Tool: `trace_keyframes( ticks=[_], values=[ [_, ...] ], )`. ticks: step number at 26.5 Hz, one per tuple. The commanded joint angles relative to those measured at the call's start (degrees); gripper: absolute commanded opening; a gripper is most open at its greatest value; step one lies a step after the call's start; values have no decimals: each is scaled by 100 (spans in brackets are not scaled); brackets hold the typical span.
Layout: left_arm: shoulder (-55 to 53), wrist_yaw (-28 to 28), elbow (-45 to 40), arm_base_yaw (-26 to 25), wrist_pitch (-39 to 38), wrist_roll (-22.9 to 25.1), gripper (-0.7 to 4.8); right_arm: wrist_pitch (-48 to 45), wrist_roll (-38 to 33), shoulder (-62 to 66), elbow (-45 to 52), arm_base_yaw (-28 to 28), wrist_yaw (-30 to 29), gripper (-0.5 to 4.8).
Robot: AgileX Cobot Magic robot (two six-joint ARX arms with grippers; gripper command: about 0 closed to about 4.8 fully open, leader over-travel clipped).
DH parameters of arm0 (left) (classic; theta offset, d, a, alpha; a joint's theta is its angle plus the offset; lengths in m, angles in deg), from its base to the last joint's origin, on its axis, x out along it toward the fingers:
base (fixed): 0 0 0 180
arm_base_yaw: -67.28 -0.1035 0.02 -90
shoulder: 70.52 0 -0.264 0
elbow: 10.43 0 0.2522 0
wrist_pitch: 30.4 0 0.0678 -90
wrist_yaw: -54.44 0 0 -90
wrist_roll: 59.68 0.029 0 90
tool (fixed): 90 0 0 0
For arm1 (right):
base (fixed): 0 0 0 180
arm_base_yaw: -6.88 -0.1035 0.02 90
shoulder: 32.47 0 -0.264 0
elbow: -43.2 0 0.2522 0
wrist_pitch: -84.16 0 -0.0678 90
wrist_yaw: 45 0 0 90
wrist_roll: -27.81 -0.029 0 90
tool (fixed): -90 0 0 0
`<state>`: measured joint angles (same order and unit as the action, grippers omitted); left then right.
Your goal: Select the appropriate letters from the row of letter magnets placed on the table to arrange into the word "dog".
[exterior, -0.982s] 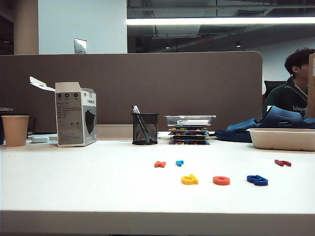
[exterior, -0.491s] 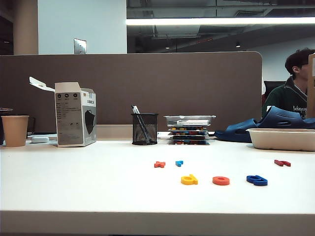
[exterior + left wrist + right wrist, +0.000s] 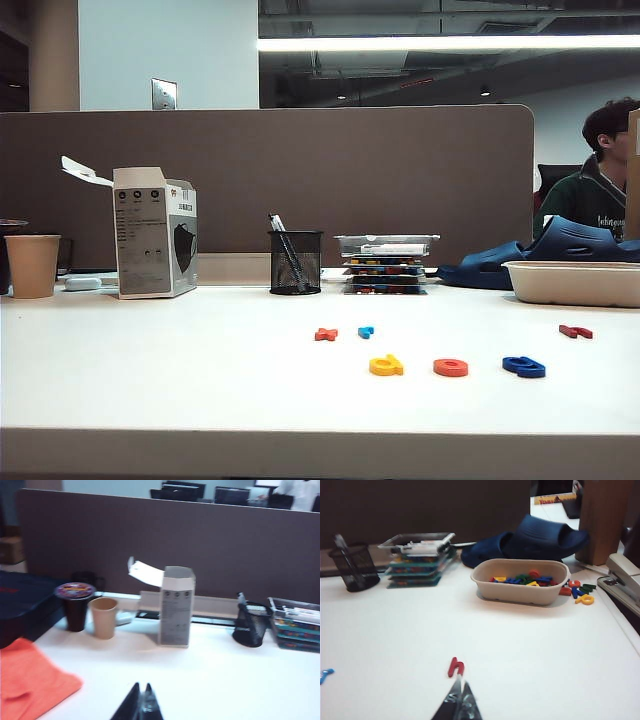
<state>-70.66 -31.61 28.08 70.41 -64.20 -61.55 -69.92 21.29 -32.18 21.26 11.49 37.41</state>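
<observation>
Six letter magnets [image 3: 451,367], one table [image 3: 150,380]

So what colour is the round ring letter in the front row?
Orange-red ring letter, clearest in the exterior view.

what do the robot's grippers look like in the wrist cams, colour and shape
Only the fingertips show. The left gripper has two dark, nearly black fingers tapering to thin pointed tips, with a glossy grey inner face. The right gripper looks the same: dark tapered fingers with shiny inner faces. No cables or markings are visible, and neither arm appears in the exterior view.
</observation>
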Motion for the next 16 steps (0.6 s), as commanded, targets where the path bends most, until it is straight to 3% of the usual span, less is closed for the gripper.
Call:
trace_keyframes(
  ticks=[1,11,16],
  values=[
    [0,-94,-557,11,1040,-11,-6,-490,133,-42,247,0,-4,-9],
    [2,-334,-2120,15,2503,-9,-6,-907,439,-42,822,0,13,-9],
    [2,-332,-2435,17,2712,-31,-6,-680,544,-42,822,2,-2,4]
  ],
)
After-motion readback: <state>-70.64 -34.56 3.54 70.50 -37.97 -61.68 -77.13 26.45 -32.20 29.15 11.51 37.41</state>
